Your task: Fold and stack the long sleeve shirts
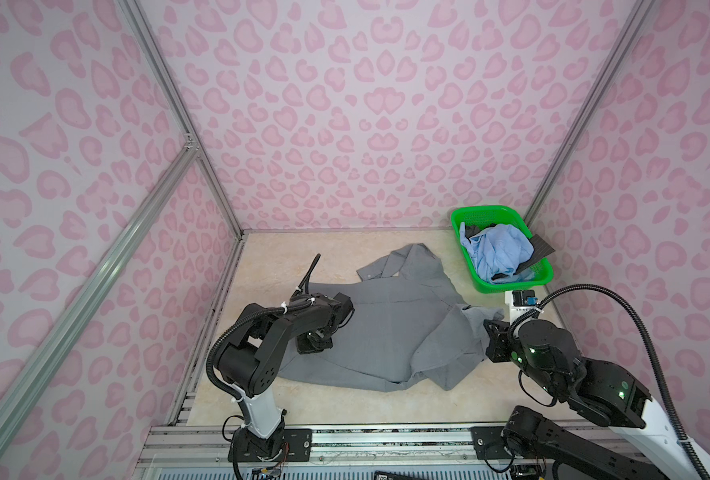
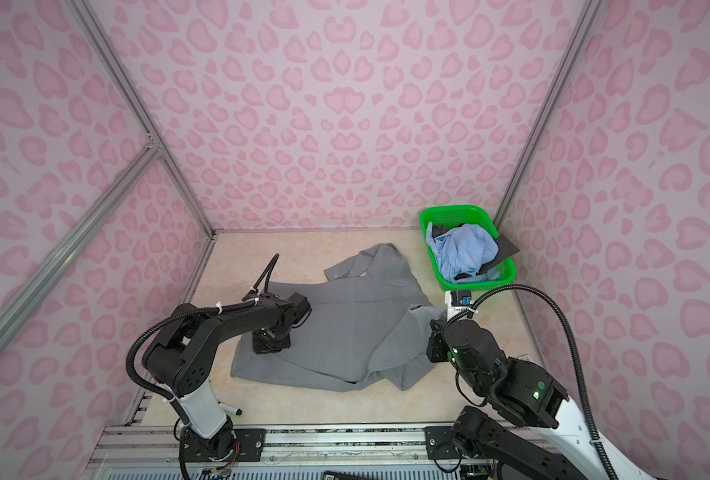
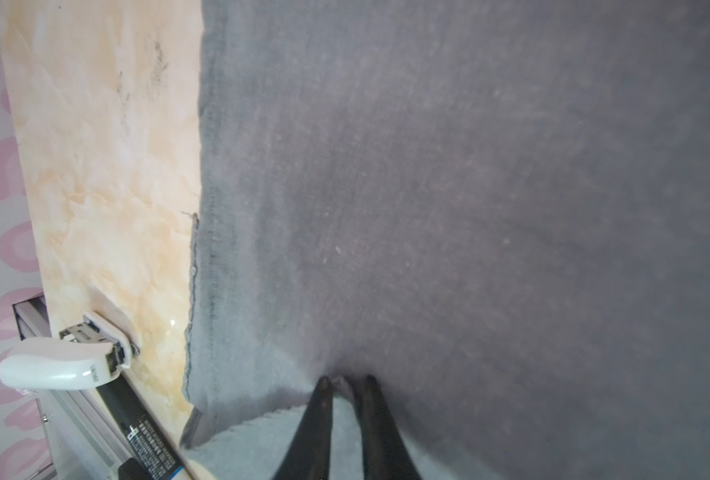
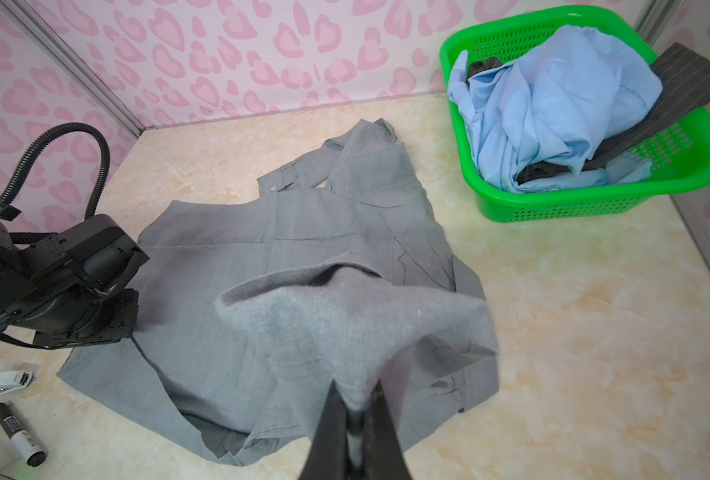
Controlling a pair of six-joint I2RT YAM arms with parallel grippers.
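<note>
Counter (image 1: 286, 257): one, marbled beige, carrying all the items.

Grey shirt (image 1: 386, 332): one, lying mid-counter. The body is spread mostly flat, which I judge to be for folding. One sleeve is bent across near the far end, and the edge nearest the right arm is raised off the surface.

Green basket (image 1: 511, 284): one, at the far right corner, a small gap from the grey shirt. It appears to serve as holding stock.

Light blue shirt (image 1: 496, 249): one, crumpled in the basket and unfolded.

Dark charcoal garment (image 4: 677, 91): at least one, striped, overhanging the rim. Whether the other dark patches belong to it cannot be told.

End effectors: two.
- Right end effector (image 4: 355, 388) is clamped on a bunch of the grey shirt, holding it lifted, probably to carry that side over.
- Left end effector (image 3: 347, 380) is narrow, with a small ridge of grey cloth pinched between its tips near the hem, likely to anchor it or lift it.

Marker (image 4: 18, 432): one. Stapler (image 4: 2, 381): one. Both lie at the counter's near left edge, clear of the cloth and unrelated to the work.
</note>
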